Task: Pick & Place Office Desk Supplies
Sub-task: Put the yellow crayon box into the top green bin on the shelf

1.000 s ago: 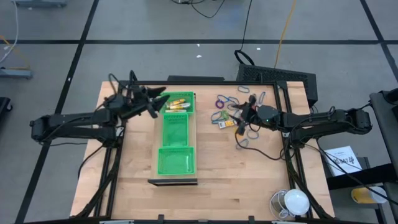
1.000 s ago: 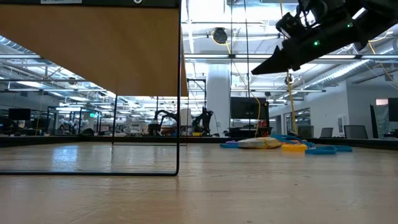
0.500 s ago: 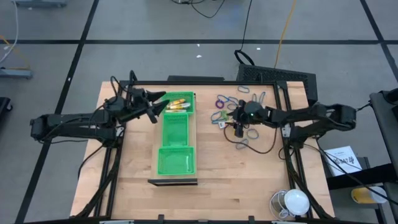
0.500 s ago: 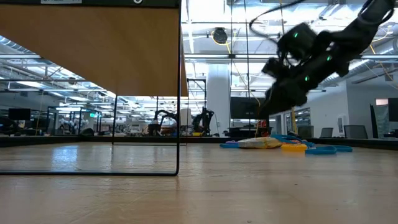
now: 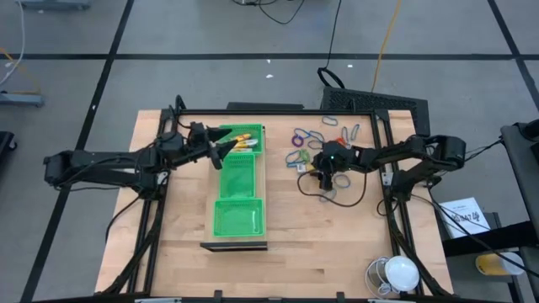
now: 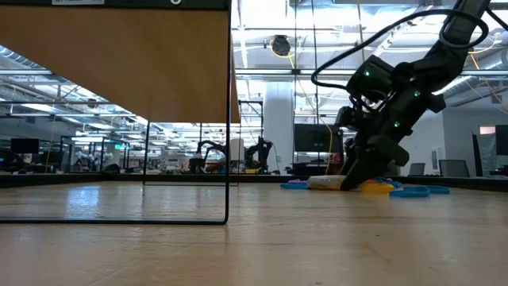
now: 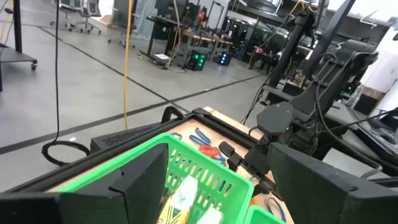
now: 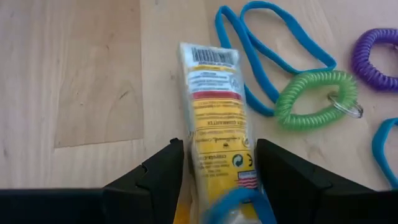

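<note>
A yellow printed packet [image 8: 214,124] lies flat on the wood table [image 8: 81,74], with a blue loop [image 8: 236,200] across its near end. My right gripper [image 8: 217,177] is open and tipped down, one finger on each side of that packet. In the high view this gripper [image 5: 318,174] is beside the packet [image 5: 301,167]. More loops lie around it: blue [image 8: 273,50], a green coil [image 8: 314,96] and a purple coil [image 8: 376,59]. My left gripper [image 7: 217,186] is open and holds nothing. It points level over the far compartment [image 5: 240,139] of the green tray [image 5: 238,198], where yellow pieces lie. My right gripper comes slanting down from the table's right side, with its fingers [image 8: 165,171] along the packet's two long edges [image 8: 193,155], near one end. The packet lies flat on the table. I cannot tell whether the fingers touch it.
Loose loops [image 5: 316,135] are scattered far right of the tray. The right arm's cable [image 5: 341,198] droops onto the table. A white round object [image 5: 396,273] sits off the near right corner. A black frame [image 6: 228,119] stands in the low view.
My right gripper has come down from well above the table to the yellow packet, tipping its fingers downward and shifting a little toward the tray. My left gripper has moved toward the tray's far compartment and sunk slightly.
</note>
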Robot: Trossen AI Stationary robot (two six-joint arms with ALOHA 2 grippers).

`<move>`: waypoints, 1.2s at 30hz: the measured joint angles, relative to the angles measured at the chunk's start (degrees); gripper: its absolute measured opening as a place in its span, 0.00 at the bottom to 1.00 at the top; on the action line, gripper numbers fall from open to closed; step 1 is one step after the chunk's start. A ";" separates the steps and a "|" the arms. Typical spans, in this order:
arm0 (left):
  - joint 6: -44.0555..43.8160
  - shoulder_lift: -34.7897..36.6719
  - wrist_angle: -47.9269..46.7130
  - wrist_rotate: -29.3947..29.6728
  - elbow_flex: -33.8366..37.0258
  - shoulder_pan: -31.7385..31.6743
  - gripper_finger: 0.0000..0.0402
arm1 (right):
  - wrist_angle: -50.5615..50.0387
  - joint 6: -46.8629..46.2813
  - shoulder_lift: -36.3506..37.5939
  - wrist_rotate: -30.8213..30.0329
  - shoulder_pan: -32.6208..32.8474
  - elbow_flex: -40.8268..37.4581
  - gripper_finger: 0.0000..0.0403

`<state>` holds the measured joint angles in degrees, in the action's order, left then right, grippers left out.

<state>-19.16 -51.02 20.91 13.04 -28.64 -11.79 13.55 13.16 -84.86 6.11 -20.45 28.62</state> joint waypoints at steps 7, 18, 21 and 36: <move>-0.02 -0.37 -0.12 0.00 0.00 0.00 0.71 | -1.27 -2.18 0.02 0.00 0.02 0.02 0.48; -4.14 -0.37 -0.12 -0.02 0.00 0.00 0.71 | -0.03 -5.28 0.11 0.13 0.04 -0.02 0.35; -4.46 -0.37 -0.12 -0.02 0.00 0.00 0.71 | 0.71 -5.44 1.61 0.13 0.04 -0.06 0.29; -7.08 -2.43 2.49 -1.80 0.00 1.96 0.71 | 3.12 -5.15 20.07 0.17 1.25 -0.06 0.23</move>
<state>-26.24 -53.45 23.40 11.24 -28.64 -9.84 16.67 8.01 -64.79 6.28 -19.20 28.56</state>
